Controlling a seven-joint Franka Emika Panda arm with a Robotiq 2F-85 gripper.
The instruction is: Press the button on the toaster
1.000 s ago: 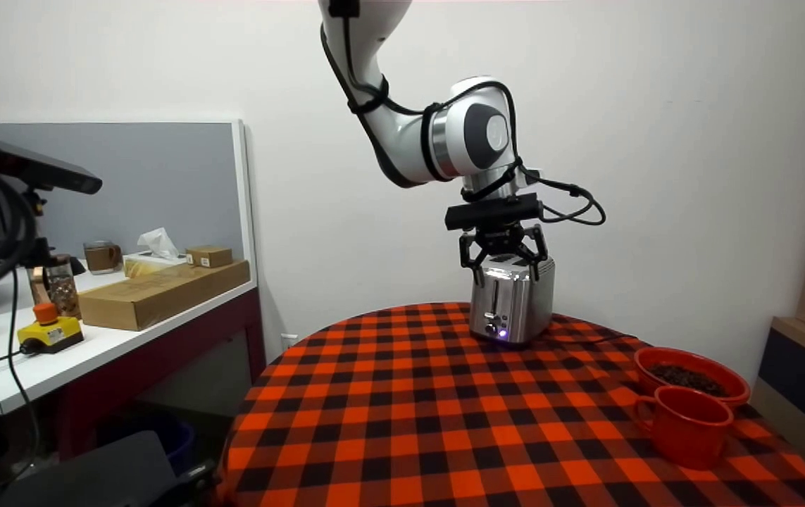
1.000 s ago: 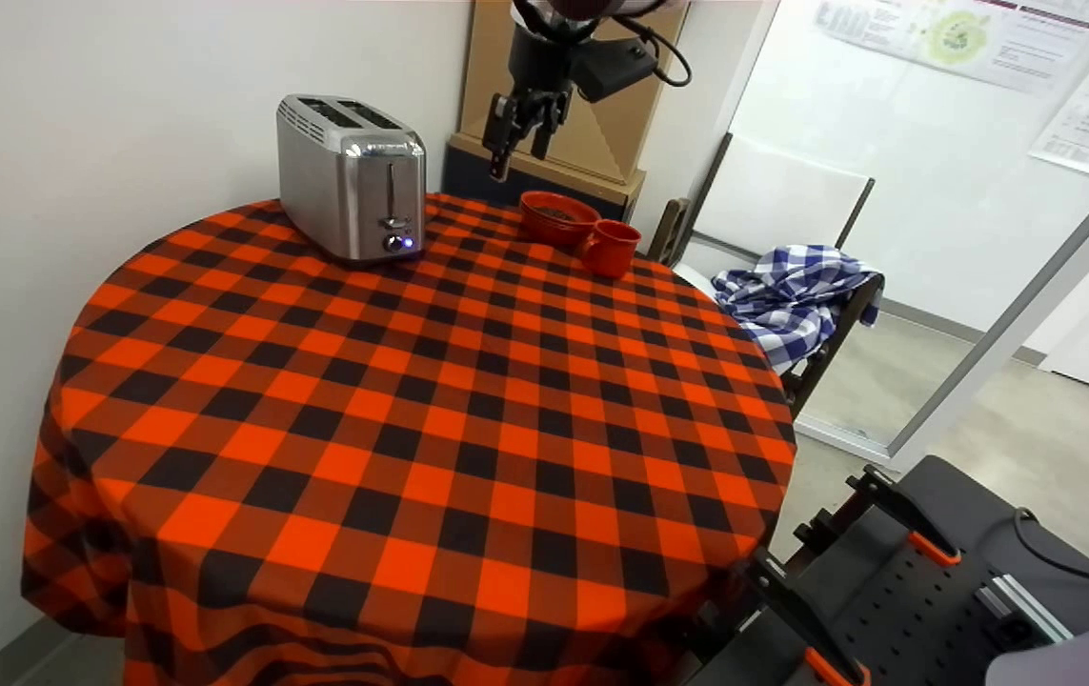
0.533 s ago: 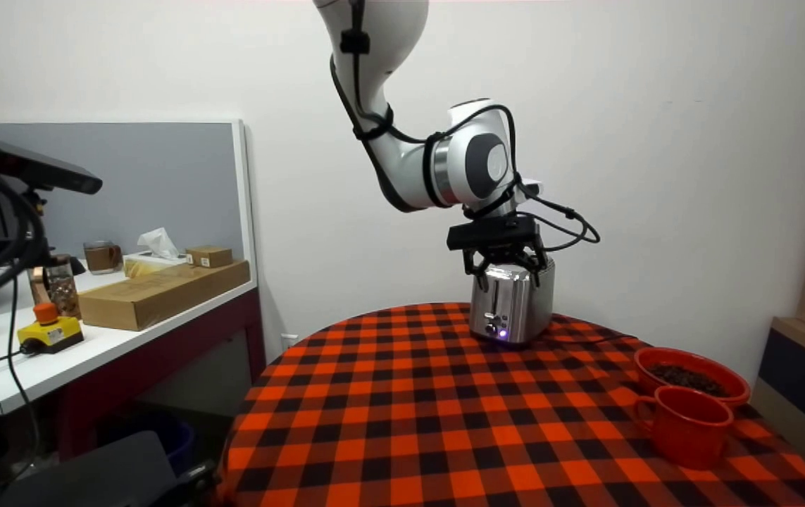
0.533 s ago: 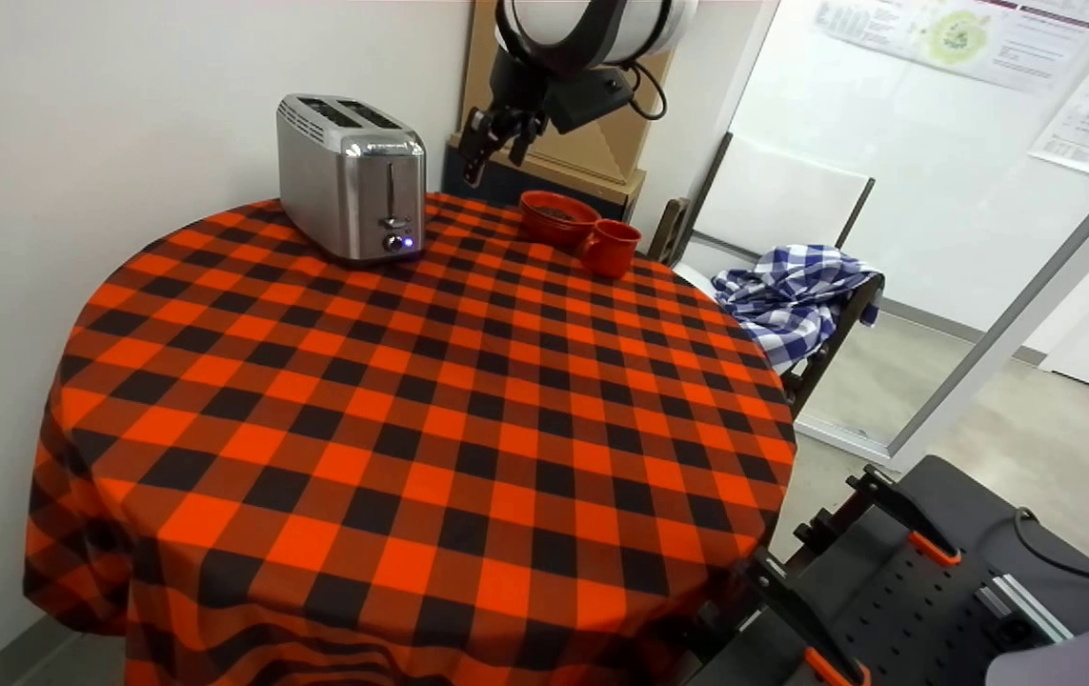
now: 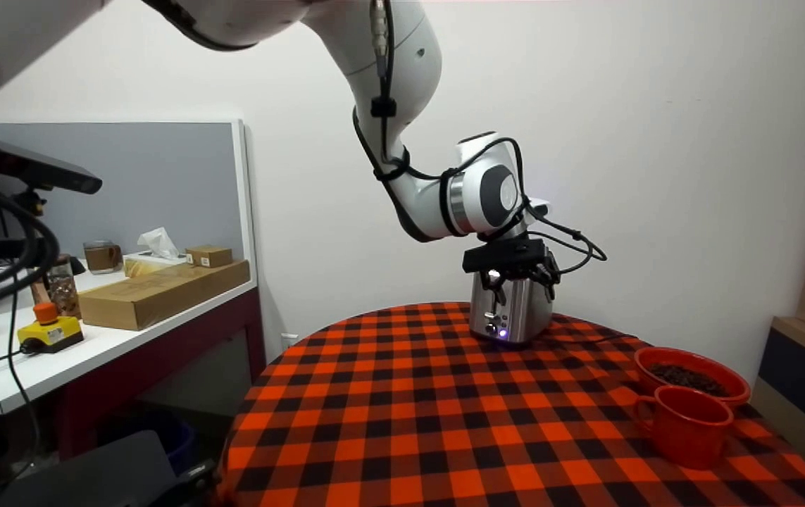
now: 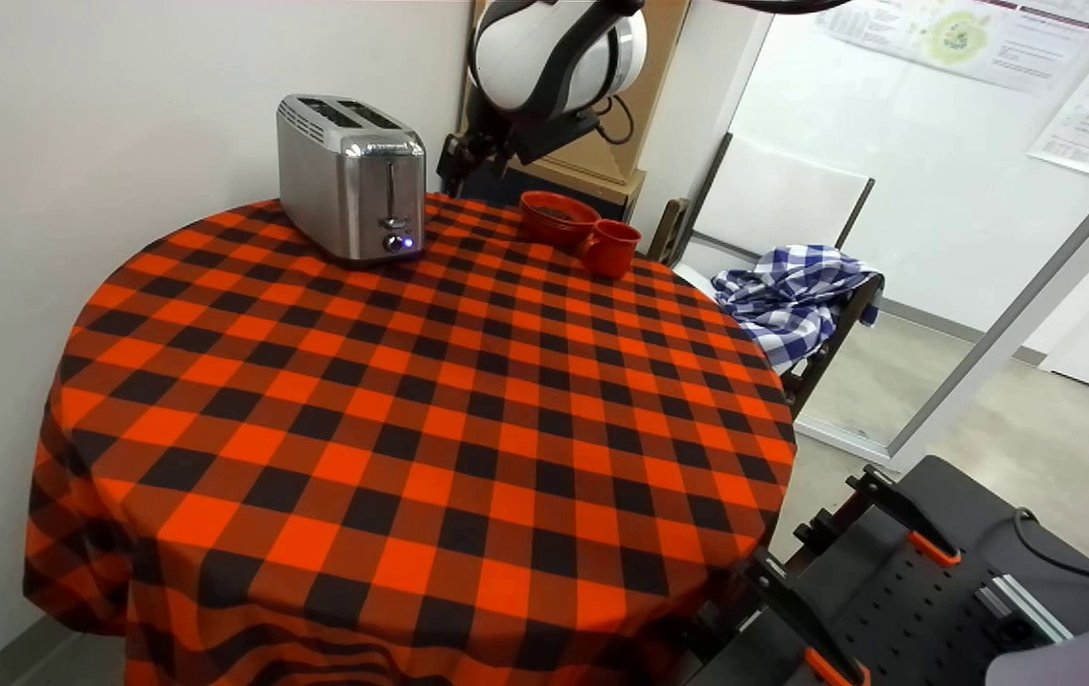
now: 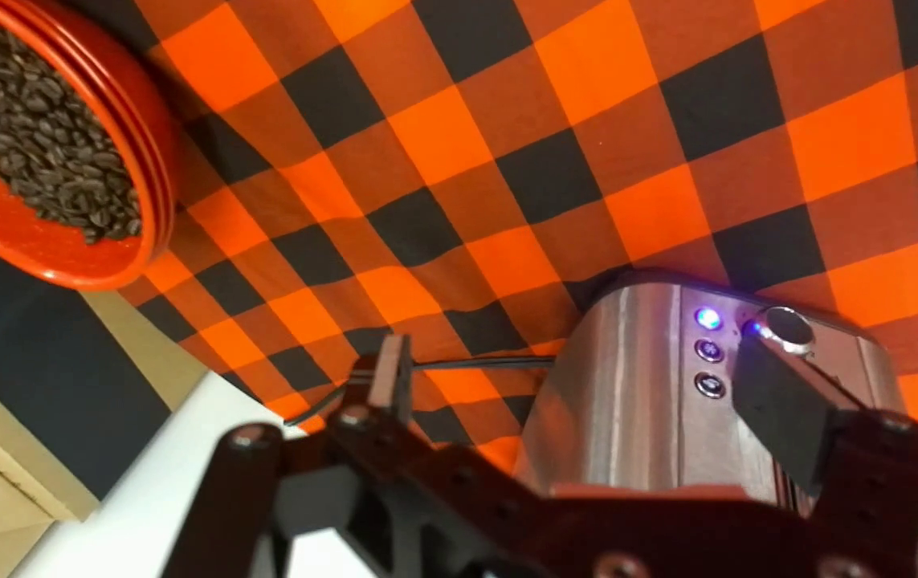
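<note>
The silver toaster (image 5: 515,310) stands at the table's far edge by the wall. It also shows in an exterior view (image 6: 315,171) and in the wrist view (image 7: 627,393). Its end panel carries a blue-lit button (image 7: 708,318), two unlit buttons below it in the wrist view, a round knob (image 7: 788,327) and a lever (image 6: 394,223). My gripper (image 7: 575,357) is open and empty, its two fingers wide apart. The right finger (image 7: 780,401) overlaps the panel beside the buttons and knob; contact cannot be told. In an exterior view the gripper (image 6: 473,176) shows apart from the toaster.
A red bowl (image 7: 157,152) of dark beans and a red cup (image 5: 692,429) stand on the checked cloth (image 5: 402,408). The toaster's black cord (image 7: 483,364) runs along the cloth. A white wall (image 5: 346,211) and cardboard boxes (image 6: 592,143) border the table.
My gripper has moved down and, in an exterior view, closer to the toaster's front end. It stays open. The toaster, bowl and cup have not moved.
</note>
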